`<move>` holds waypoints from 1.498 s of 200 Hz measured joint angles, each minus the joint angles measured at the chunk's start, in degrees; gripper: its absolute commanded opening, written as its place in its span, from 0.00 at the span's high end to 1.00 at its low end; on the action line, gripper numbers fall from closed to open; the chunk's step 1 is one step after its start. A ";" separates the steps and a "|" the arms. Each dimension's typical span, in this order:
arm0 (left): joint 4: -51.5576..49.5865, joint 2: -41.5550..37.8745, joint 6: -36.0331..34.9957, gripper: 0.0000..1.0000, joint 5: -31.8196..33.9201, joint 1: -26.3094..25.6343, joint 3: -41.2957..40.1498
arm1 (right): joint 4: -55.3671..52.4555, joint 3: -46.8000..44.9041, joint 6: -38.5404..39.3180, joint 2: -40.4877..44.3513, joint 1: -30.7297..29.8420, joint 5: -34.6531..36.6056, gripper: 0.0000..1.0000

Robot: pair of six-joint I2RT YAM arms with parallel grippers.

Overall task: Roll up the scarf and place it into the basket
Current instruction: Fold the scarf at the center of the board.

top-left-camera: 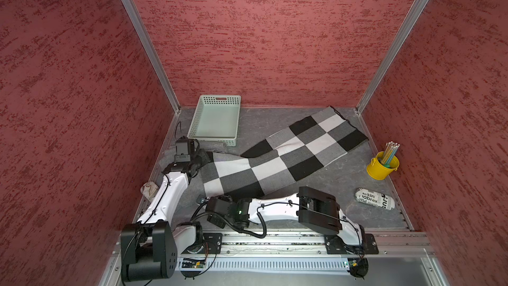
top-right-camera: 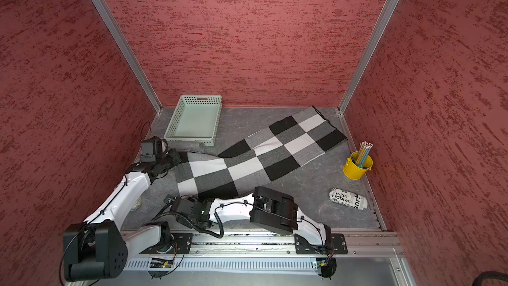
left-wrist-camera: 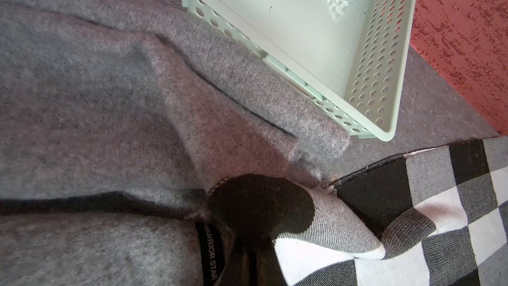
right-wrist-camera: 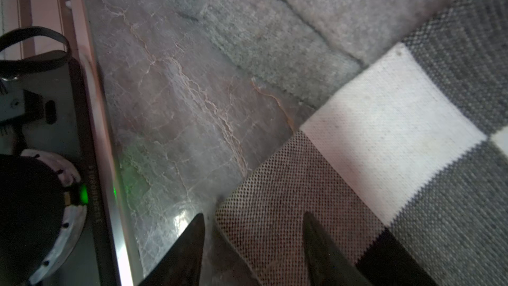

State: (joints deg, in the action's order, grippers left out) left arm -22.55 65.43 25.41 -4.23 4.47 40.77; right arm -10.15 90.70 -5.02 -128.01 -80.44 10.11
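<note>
Two corners of the limp, light scarf (top-left-camera: 275, 166) are yours: left gripper (top-left-camera: 202, 158) jaws clamped on one, right gripper (right-wrist-camera: 253, 214) jaws half-open straddling another; pinch the hem.

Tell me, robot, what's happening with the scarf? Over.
Left tool shut on scarf corner. Right tool open over near corner. Scarf unrolled, basket empty.
</note>
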 measured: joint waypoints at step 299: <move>-12.31 -17.14 -2.25 1.00 0.37 0.83 16.22 | -16.59 9.70 -9.70 23.85 -2.05 -1.66 1.00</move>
State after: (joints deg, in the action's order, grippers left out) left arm -34.85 48.29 23.16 -3.86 5.30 56.99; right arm -26.74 100.40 -14.72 -104.16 -82.50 8.45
